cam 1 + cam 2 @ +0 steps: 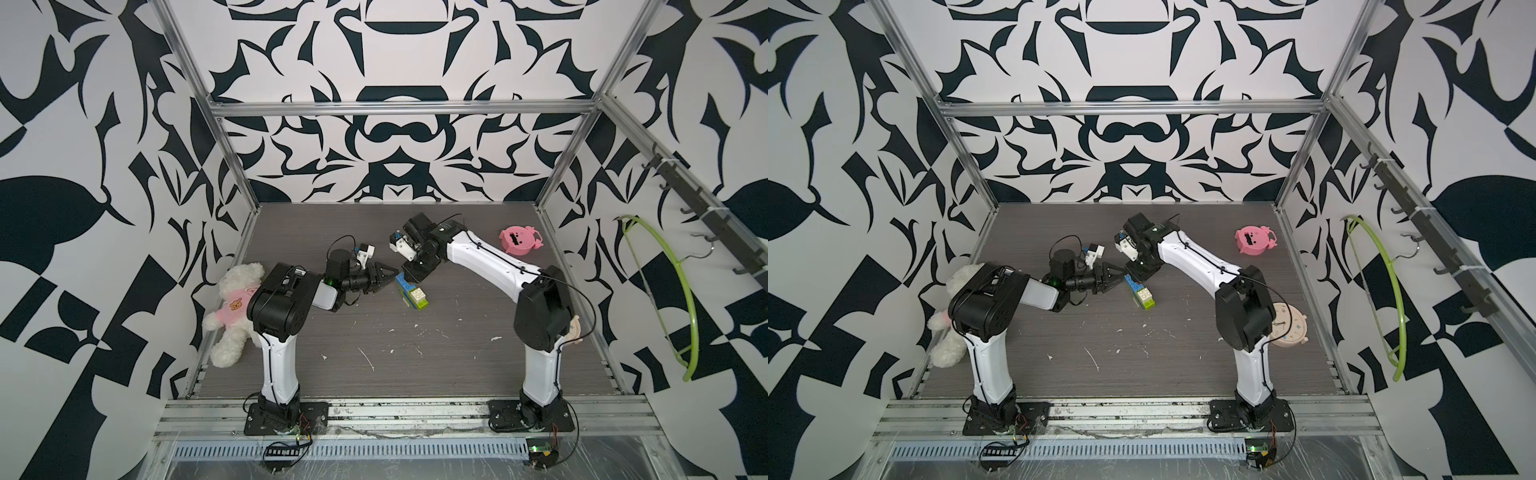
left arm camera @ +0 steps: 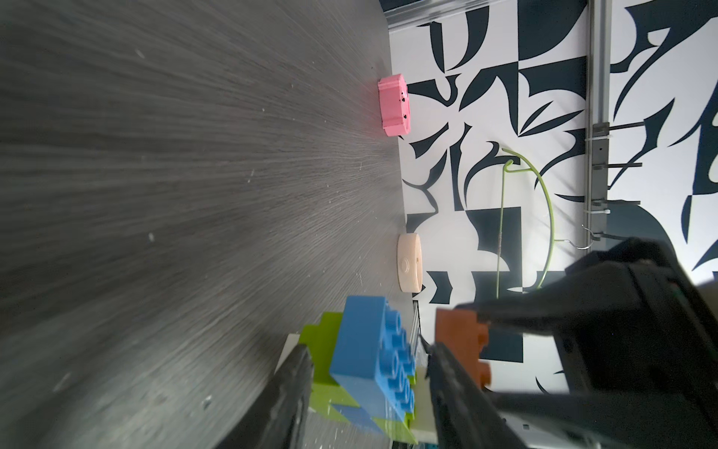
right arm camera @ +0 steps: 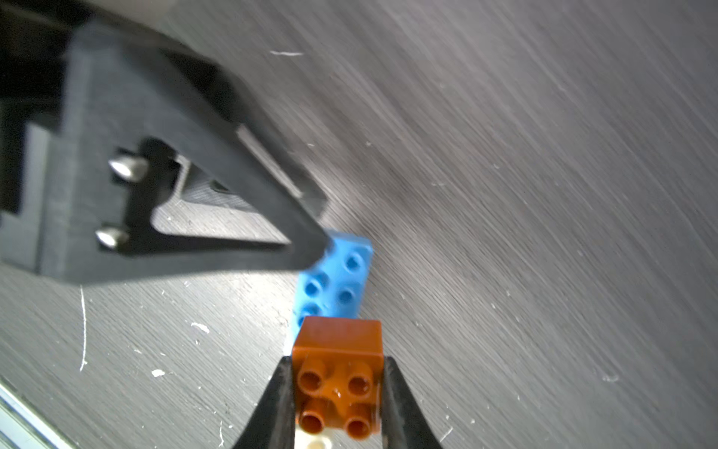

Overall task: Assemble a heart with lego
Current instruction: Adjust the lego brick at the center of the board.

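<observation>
Orange brick [image 3: 337, 342] was pinched in right pincer [image 3: 337, 363] just over heart [image 1: 415, 297], seemingly for pressing on; left pincer [image 2: 369, 350] spread astride heart, probably steadying.

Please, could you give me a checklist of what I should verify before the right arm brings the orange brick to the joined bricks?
1. Grip of the right gripper on the orange brick: ok, a finger presses each side.
2. Clamp of the left gripper on the heart to steady it: not ok, its jaws stand open on either side of the blue brick.
3. The heart rests on the table: ok.
4. The orange brick is lined up with the blue brick's studs: cannot tell.
5. The pink toy is well apart from the work area: ok.
</observation>
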{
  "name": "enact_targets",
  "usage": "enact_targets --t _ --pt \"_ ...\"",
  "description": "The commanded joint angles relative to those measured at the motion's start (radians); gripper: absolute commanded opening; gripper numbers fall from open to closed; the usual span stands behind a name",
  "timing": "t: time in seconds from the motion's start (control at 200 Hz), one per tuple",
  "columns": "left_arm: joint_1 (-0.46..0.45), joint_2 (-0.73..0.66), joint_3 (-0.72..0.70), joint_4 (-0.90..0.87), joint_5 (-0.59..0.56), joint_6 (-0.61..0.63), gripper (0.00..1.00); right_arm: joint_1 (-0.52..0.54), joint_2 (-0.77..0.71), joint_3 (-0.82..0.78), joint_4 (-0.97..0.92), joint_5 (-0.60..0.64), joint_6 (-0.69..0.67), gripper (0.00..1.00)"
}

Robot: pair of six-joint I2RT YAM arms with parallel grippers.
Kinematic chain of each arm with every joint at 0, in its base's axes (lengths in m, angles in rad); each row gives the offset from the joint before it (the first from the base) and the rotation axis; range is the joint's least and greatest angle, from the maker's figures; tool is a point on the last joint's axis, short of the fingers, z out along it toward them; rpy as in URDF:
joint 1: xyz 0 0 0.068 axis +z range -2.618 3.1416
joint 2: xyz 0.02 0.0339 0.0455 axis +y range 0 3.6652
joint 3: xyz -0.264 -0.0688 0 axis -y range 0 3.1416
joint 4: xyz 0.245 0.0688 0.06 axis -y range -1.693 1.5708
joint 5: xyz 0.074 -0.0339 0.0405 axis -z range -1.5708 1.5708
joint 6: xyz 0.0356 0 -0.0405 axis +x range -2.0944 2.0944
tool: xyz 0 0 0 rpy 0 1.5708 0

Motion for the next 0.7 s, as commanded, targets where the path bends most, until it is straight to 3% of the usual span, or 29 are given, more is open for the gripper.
enact_targets --t 0.0,0.34,0.695 --pt "-0.001 -0.076 -0.056 -0.004 -0.045 0.023 0.52 -0.068 -0.148 -0.104 0.080 0.022 0.103 0.11" --pt "-0.008 -0.134 -0.081 -0.072 -0.086 0.047 0.51 -0.115 -0.286 -0.439 0.198 -0.094 0.197 0.10" --pt "-0.032 -0.072 -0.024 -0.096 -0.074 0.039 0.46 -0.033 -0.274 -0.481 0.247 -0.139 0.233 0.10"
